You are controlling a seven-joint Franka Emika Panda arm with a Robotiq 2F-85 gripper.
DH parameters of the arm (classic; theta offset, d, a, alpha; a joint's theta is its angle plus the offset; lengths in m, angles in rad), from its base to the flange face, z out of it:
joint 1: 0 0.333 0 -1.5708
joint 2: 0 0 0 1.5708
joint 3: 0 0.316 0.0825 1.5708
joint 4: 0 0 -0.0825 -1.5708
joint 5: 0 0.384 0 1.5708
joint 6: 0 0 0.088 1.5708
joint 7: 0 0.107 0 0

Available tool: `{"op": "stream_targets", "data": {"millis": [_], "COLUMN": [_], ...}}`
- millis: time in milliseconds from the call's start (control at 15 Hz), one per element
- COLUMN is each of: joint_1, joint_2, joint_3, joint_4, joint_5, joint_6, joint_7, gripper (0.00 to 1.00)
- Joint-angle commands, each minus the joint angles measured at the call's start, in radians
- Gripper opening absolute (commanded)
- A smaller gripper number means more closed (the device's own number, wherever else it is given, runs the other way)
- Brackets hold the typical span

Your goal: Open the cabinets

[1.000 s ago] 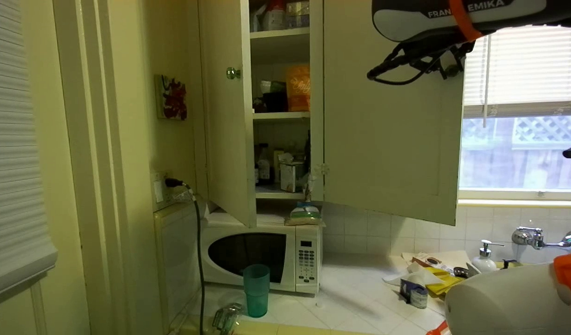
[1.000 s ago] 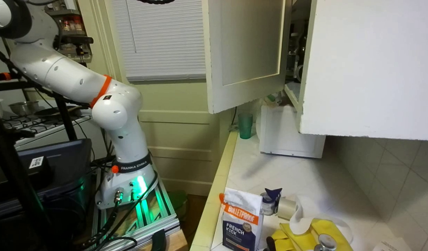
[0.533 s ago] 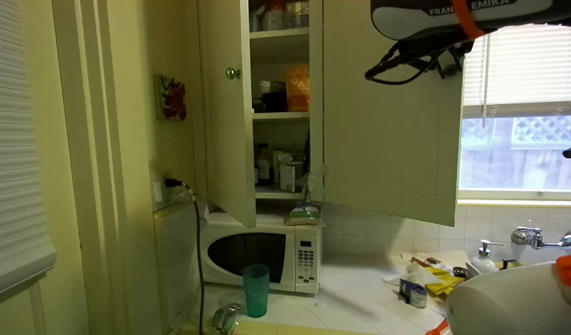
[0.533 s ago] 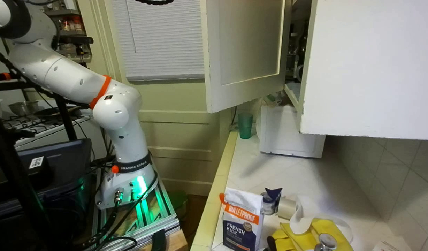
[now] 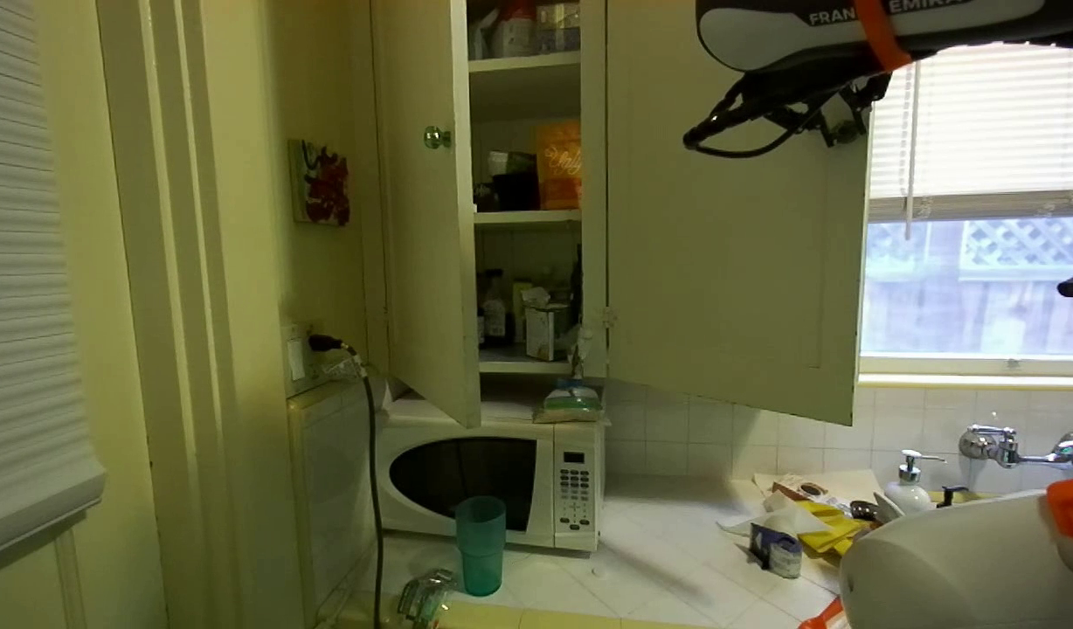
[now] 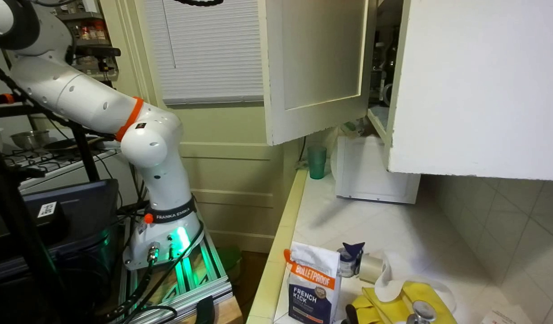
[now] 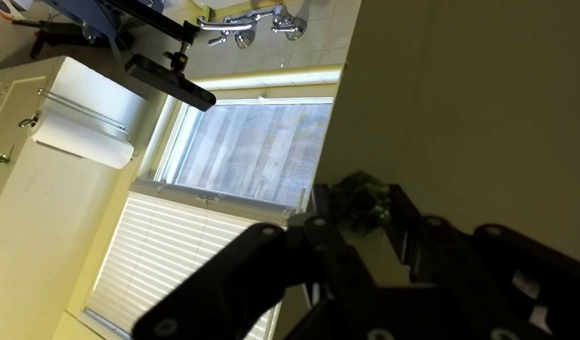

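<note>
Two cream-white cabinets are in view. On the left, a cabinet door (image 5: 427, 262) stands swung out, baring shelves (image 5: 528, 216) of food packs and bottles. Beside it, a wider door (image 5: 729, 253) also stands away from its frame; its inner panelled face (image 6: 324, 67) shows in an exterior view, with a strip of dark shelf interior (image 6: 382, 67) behind it. My gripper (image 5: 845, 131) is at this door's free edge. In the wrist view, the gripper (image 7: 358, 200) is shut on the green glass knob (image 7: 364, 189), one finger each side. The door's top is cut off.
Below the cabinets stand a white microwave (image 5: 493, 480) and a green cup (image 5: 481, 546). A coffee bag (image 6: 313, 283) and yellow cloth (image 6: 393, 306) lie on the counter. A white cabinet panel (image 6: 479, 90) juts out near the camera. The faucet (image 7: 252, 23) and window (image 7: 252, 146) are alongside.
The gripped door has swung slightly farther out, its free edge shifting a little left in both exterior views. My gripper moves with it and keeps hold of the knob.
</note>
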Motion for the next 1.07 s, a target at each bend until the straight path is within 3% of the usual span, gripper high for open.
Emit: {"op": "stream_targets", "data": {"millis": [0,1000], "joint_1": [0.098,0.158], "joint_2": [0.068,0.034], "joint_3": [0.002,0.051], "joint_4": [-0.046,-0.067], "joint_5": [0.094,0.095], "joint_6": [0.041,-0.007], "joint_7": [0.154,0.334], "gripper": [0.08,0.08]}}
